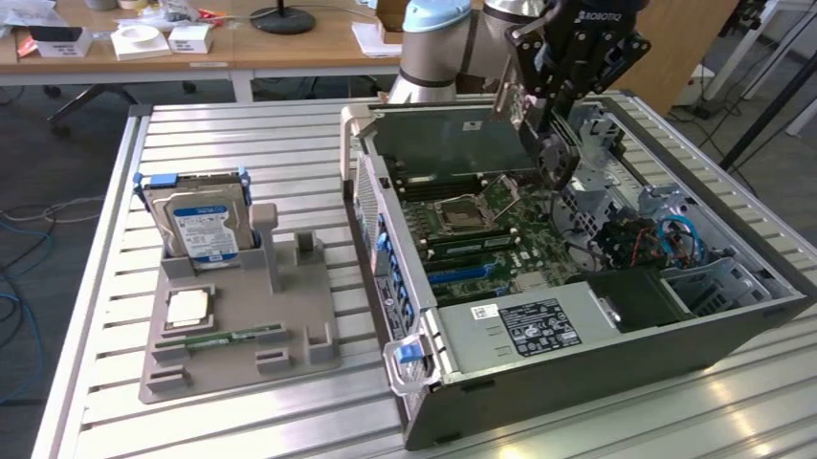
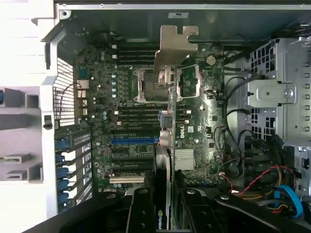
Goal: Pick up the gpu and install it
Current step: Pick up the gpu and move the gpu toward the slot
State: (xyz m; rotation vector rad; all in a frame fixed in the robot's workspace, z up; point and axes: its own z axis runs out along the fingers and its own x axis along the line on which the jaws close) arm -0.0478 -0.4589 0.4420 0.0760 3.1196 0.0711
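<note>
The gpu (image 2: pixel 168 145) hangs edge-on between my fingers (image 2: pixel 141 213), its silver end bracket (image 2: pixel 175 46) sticking out to one side. An NVIDIA logo shows on its black face close to the fingers. My gripper (image 2: pixel 167 216) is shut on the card. In the exterior view my gripper (image 1: pixel 556 153) sits above the far part of the open computer case (image 1: pixel 422 287), and the gpu (image 1: pixel 560 177) hangs as a dark strip below it, over the board near the CPU socket (image 1: pixel 460 215). The card is clear of the board's slots (image 2: pixel 133 141).
A grey parts holder (image 1: pixel 236 368) stands at the exterior view's left with a hard drive (image 1: pixel 198 225), a processor (image 1: pixel 189 306) and a memory stick (image 1: pixel 230 337). Inside the case are a power supply (image 1: pixel 537 325), a metal drive cage (image 2: pixel 282 92) and loose cables (image 2: pixel 272 184).
</note>
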